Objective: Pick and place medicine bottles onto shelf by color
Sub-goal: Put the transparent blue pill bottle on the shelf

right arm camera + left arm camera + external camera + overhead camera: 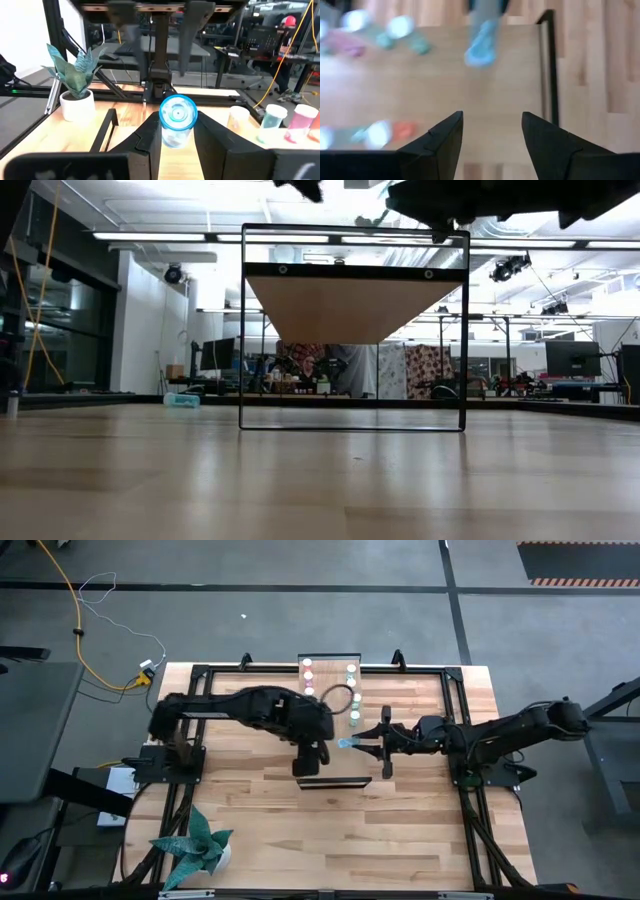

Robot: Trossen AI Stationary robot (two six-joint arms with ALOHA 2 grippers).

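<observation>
Holding a blue bottle between its two fingers, the right end effector is seen over the right-hand part of the shelf; the bottle's blue-rimmed round end faces the right wrist camera. In the high view the same bottle shows as a pale blue spot at the fingertips, just right of the left end effector.

The left end effector is positioned over the near half of the shelf, its fingers spread apart with bare shelf board visible between them; nothing is gripped.

On the far part of the shelf two rows of bottles are noted: a mixed-colour row along the shelf's left side and a mostly green row along its right side. How many stand in each row cannot be told.

A potted plant stands on the table near its front left corner, well apart from the shelf. In the low view the shelf is seen raised on a dark frame.
</observation>
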